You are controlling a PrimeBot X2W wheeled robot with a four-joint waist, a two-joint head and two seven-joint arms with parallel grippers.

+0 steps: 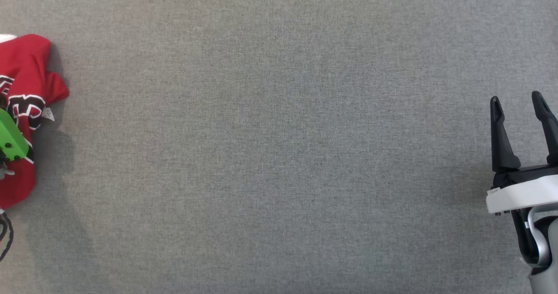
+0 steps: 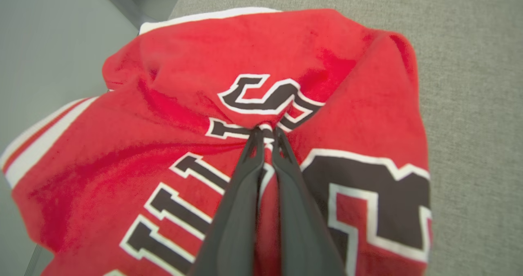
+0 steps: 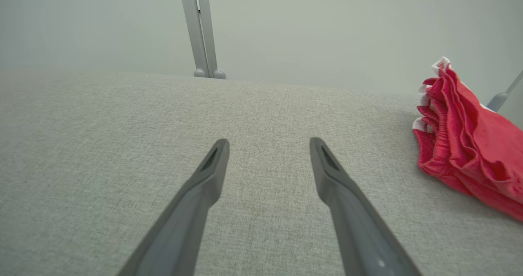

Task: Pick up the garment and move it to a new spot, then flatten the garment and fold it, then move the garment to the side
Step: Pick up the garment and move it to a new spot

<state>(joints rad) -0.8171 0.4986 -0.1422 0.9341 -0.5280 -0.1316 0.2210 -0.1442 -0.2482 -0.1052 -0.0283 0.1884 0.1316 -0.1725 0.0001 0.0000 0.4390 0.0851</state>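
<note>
The garment [image 1: 26,89] is a red jersey with black and white lettering, bunched at the far left edge of the grey table [image 1: 279,154]. In the left wrist view my left gripper [image 2: 267,132] is shut on a pinch of the garment [image 2: 327,84] at the lettering, its two dark fingers pressed together. A green part of the left arm [image 1: 11,135] lies over the cloth in the head view. My right gripper [image 1: 518,100] stands open at the right edge, far from the garment. Its fingers [image 3: 212,165] hover over bare fabric, and a separate pile of red cloth shows at the right wrist view's right.
The table's left edge runs right beside the garment, with pale floor [image 2: 49,55] beyond it. A grey metal post [image 3: 200,30] stands past the table's far edge. A dark cable [image 1: 5,237] hangs at the lower left.
</note>
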